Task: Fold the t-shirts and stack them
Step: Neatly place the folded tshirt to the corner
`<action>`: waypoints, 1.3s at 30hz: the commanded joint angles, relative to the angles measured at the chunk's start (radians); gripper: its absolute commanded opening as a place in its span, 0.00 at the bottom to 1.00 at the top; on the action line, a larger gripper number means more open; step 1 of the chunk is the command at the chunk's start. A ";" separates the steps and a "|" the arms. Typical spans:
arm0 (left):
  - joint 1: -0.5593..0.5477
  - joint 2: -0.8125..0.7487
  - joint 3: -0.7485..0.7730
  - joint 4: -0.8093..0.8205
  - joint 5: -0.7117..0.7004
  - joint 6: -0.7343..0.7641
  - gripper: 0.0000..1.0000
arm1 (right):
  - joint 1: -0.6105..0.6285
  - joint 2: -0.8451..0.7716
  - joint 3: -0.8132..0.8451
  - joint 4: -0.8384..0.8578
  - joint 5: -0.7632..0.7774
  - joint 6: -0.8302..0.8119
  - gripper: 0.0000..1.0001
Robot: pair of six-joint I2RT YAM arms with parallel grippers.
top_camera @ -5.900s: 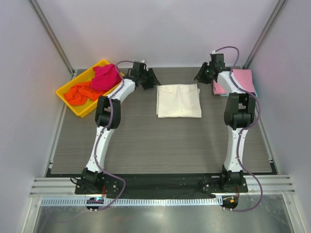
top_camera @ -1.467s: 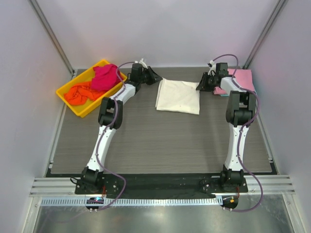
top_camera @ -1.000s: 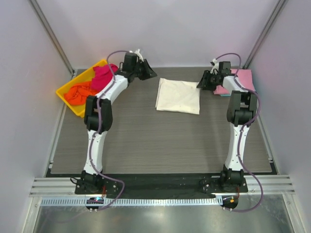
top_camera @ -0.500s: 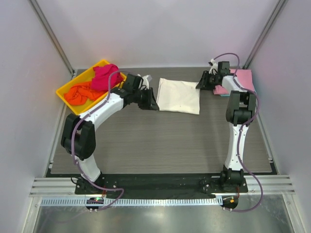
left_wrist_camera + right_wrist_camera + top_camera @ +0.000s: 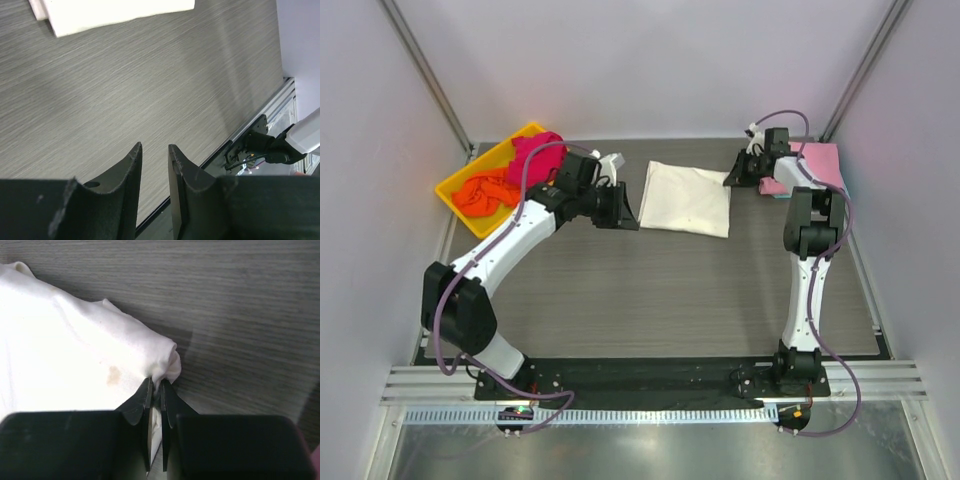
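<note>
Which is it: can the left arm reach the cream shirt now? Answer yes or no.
Probably yes. The left gripper hangs open beside the cream-white shirt, bare table between them. The right gripper pinches its far right corner, out of the way.

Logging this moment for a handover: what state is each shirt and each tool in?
cream shirt: folded flat, corner pinched
pink shirt: folded flat
magenta shirt: crumpled in tray
orange shirt: crumpled in tray
left tool: slightly open, empty
right tool: shut on cream shirt
</note>
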 commanded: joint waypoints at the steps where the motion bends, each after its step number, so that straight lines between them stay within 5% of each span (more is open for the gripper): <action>1: 0.004 -0.036 0.011 -0.033 -0.002 0.026 0.29 | 0.014 -0.150 -0.049 0.013 0.069 -0.007 0.01; 13: 0.004 -0.075 -0.009 -0.025 0.002 0.033 0.31 | 0.013 -0.430 -0.156 -0.061 0.341 -0.118 0.01; 39: 0.001 0.025 -0.012 -0.066 -0.009 0.054 0.36 | -0.075 -0.433 0.066 -0.158 0.597 -0.381 0.01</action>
